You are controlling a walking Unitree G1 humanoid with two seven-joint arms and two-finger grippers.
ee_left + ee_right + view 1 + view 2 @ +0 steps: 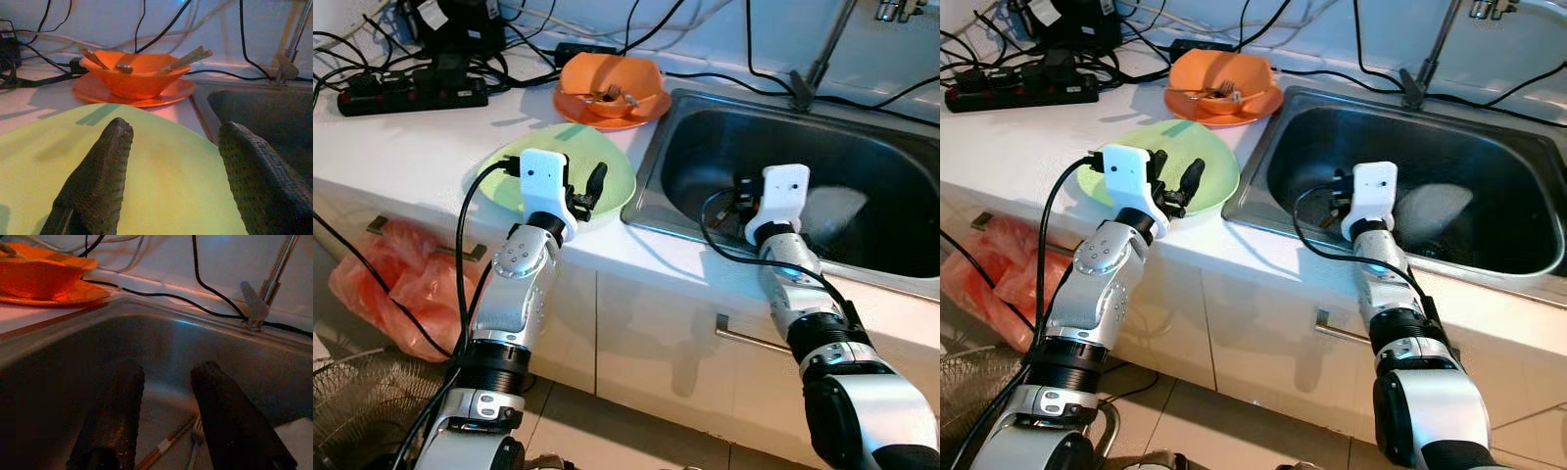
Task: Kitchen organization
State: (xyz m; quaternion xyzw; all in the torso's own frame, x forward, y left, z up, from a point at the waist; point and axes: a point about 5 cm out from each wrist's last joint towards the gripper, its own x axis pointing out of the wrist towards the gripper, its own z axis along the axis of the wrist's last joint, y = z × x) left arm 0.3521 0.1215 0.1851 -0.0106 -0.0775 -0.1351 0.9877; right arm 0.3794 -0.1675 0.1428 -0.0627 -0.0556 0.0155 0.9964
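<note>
Left gripper (pixel 171 171), fingers apart and empty, hovers over the green plate (pixel 612 162); orange bowl (pixel 610 86) at twelve o'clock. Right gripper (pixel 168 431), open, empty, hangs inside the sink (pixel 862 147) above chopsticks (pixel 164 445).

Bowl (pixel 610 83) behind plate (pixel 612 176) (sink (pixel 862 137) right).

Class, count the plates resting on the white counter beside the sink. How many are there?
2. A green plate lies under the left hand, close to the sink. An orange plate sits behind it, carrying an orange bowl. None looks hidden.
</note>
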